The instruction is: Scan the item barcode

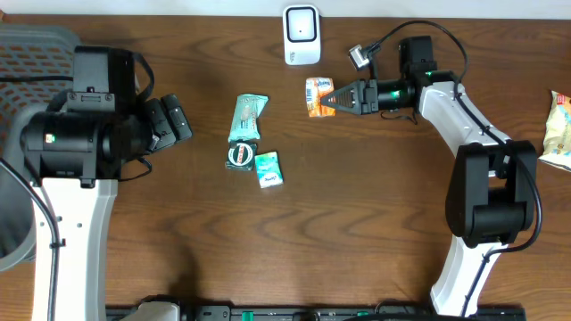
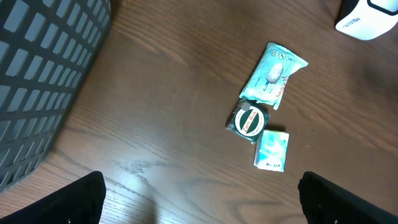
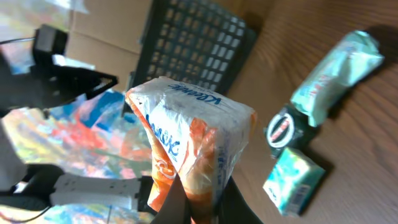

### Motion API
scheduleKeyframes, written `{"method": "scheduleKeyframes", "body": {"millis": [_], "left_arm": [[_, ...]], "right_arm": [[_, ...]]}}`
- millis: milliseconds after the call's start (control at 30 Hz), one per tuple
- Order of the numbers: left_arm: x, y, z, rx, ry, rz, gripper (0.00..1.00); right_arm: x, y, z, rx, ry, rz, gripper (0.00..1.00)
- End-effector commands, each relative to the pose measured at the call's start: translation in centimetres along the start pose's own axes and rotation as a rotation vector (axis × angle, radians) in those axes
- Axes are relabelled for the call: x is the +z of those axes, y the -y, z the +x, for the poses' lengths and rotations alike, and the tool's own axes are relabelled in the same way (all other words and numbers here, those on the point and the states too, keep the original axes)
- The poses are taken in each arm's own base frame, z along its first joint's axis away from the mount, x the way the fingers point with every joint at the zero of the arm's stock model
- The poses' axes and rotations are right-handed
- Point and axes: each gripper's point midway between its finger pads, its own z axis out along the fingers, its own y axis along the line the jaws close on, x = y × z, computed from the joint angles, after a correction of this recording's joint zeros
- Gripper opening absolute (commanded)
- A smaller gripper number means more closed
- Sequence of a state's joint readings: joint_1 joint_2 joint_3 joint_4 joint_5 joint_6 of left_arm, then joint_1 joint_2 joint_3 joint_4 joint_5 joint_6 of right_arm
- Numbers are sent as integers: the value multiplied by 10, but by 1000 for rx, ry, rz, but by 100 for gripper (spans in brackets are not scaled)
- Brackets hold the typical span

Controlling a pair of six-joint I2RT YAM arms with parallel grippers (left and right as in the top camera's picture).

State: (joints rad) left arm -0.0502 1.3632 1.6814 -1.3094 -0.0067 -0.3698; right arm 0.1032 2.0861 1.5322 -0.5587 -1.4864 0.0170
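while the orange-and-white tissue pack (image 1: 318,96) sits in the upper middle of the overhead frame, it is pinched at one end by the right gripper (image 1: 335,99), whose jaws are clamped on it. the white scanner (image 1: 302,35) stands just above it in the frame. lower left of the pack lie a teal pouch (image 1: 249,117), a square dark green packet (image 1: 241,155) and a small teal packet (image 1: 268,168), close together. at far left the left gripper (image 1: 175,119) hangs with jaws spread wide, holding nothing, beside a grey basket (image 1: 36,49).
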Motion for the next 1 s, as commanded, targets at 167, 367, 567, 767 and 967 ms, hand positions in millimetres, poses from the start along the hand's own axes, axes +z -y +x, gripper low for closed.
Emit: {"method": "scheduleKeyframes", "body": {"millis": [167, 367, 567, 767, 967], "left_arm": [[-2, -3, -1, -15, 9, -11, 98], [-2, -3, -1, -15, 9, -12, 98], [-2, -3, -1, -15, 9, -12, 98], [-2, -3, -1, -15, 9, -11, 98], [-2, -3, -1, -15, 8, -12, 98]], "right_arm": [[-1, -19, 4, 16, -2, -76, 1], [-3, -23, 14, 65, -2, -75, 1], [-10, -39, 28, -12, 13, -69, 1], [-12, -44, 45, -212, 0, -39, 1], [-12, -39, 50, -282, -28, -10, 1]]}}
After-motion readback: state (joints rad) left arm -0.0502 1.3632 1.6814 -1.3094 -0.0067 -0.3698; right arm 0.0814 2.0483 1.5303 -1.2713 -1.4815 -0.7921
